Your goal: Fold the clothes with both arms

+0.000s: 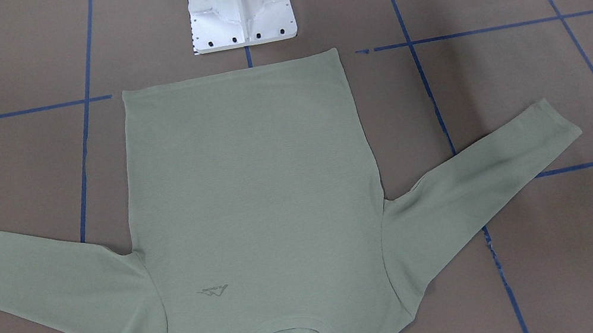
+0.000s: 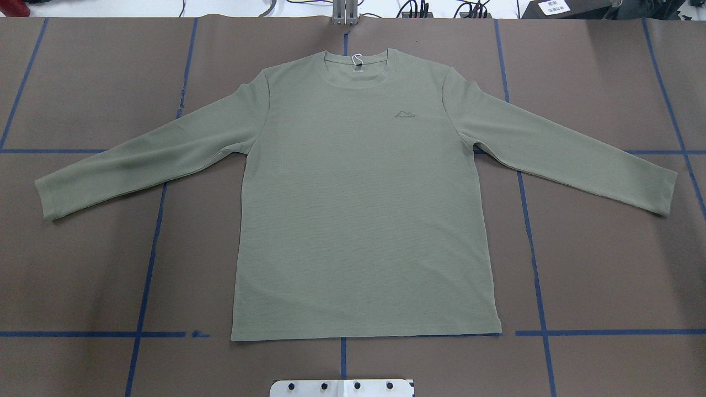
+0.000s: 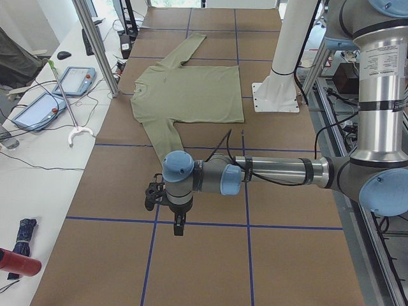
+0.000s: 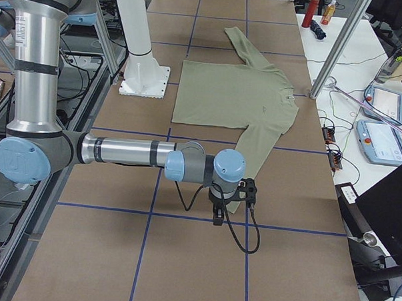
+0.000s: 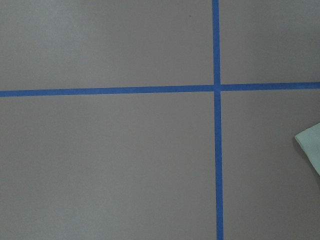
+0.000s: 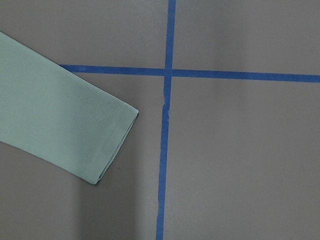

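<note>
Shirt (image 2: 358, 209) flat on brown, seemingly paper-covered, blue-taped table (image 2: 606, 264); left fingers (image 3: 178, 227), right fingers (image 4: 217, 216): state unclear.

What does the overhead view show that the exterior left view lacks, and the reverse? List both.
Only overhead: the white neck tag at the collar. Only exterior left: the left arm stretched out over the table, and a side bench with tablets. Both: the shirt lying flat and unfolded, sleeves spread, with the pedestal base by its hem.
</note>
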You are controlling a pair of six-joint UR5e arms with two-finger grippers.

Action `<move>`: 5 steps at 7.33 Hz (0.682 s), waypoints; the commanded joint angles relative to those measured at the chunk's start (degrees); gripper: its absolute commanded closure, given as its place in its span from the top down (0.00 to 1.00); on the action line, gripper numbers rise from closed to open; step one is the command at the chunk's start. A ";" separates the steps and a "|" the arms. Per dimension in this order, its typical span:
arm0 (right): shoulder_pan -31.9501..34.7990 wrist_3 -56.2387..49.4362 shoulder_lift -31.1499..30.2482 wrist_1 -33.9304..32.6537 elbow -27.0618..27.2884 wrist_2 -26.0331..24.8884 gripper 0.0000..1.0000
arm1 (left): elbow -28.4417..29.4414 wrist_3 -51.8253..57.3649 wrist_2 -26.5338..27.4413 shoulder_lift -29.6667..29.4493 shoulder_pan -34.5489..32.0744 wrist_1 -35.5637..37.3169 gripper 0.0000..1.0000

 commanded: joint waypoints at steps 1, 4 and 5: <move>0.05 0.61 0.06 0.00 0.44 0.07 1.00 | 0.01 0.17 0.02 -0.03 0.00 -0.03 1.00; -0.21 1.23 1.37 0.09 1.15 -0.19 1.00 | -0.78 0.00 -0.07 -0.38 0.09 -5.52 1.00; -0.21 3.58 2.33 0.17 2.81 1.29 1.00 | -0.70 0.00 -0.07 -0.47 0.35 -9.92 1.00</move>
